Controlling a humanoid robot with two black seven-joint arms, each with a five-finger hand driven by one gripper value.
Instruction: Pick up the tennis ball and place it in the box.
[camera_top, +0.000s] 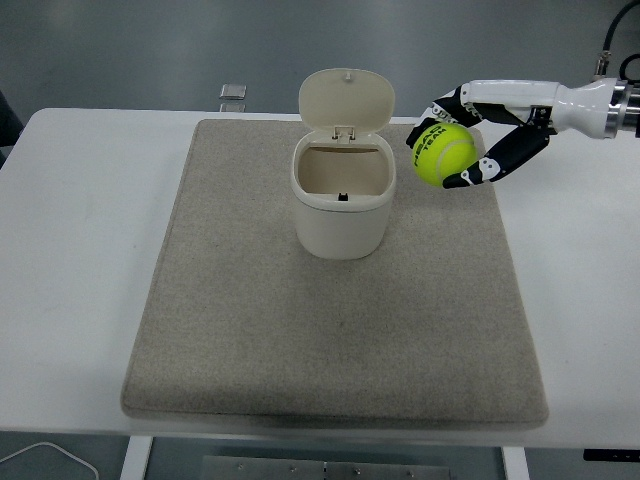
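A yellow-green tennis ball (445, 154) hangs in the air, held in my right hand (466, 141), whose black and white fingers curl around it from above and below. The ball sits just right of the box (341, 199), a cream tub with its hinged lid (346, 97) standing open at the back. The box's inside looks empty. My right arm comes in from the upper right edge. My left arm does not show.
A grey felt mat (335, 330) covers the middle of the white table (70, 260) and carries the box. A small clear item (232, 92) lies at the table's far edge. A white cable (45, 455) shows below the near left corner.
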